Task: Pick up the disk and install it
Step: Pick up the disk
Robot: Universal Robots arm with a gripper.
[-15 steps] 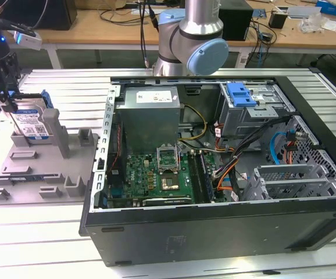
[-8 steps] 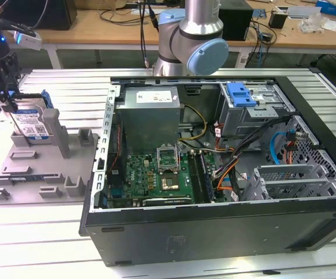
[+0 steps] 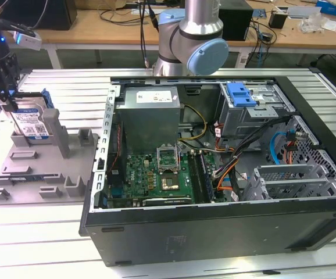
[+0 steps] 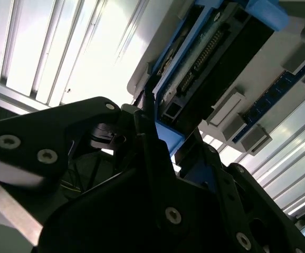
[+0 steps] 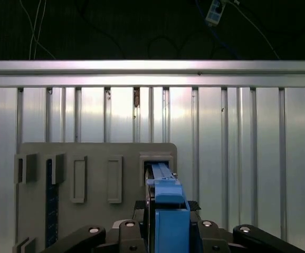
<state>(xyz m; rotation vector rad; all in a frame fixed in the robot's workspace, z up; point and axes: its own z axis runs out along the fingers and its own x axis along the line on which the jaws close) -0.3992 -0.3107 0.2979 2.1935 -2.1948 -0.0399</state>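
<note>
Barely begun: the gripper (image 3: 9,97) has its fingers pinched onto the blue-framed upper edge of the disk (image 3: 32,121). The disk stands upright in its slot in the grey fixture (image 3: 17,170) at the exterior view's left and is not yet lifted. The open computer case (image 3: 214,229) and its drive cage (image 3: 255,113) sit well apart, with the whole install left to do.

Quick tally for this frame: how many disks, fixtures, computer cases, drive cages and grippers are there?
disk: 1
grey fixture: 1
computer case: 1
drive cage: 1
gripper: 1
Total: 5
</note>
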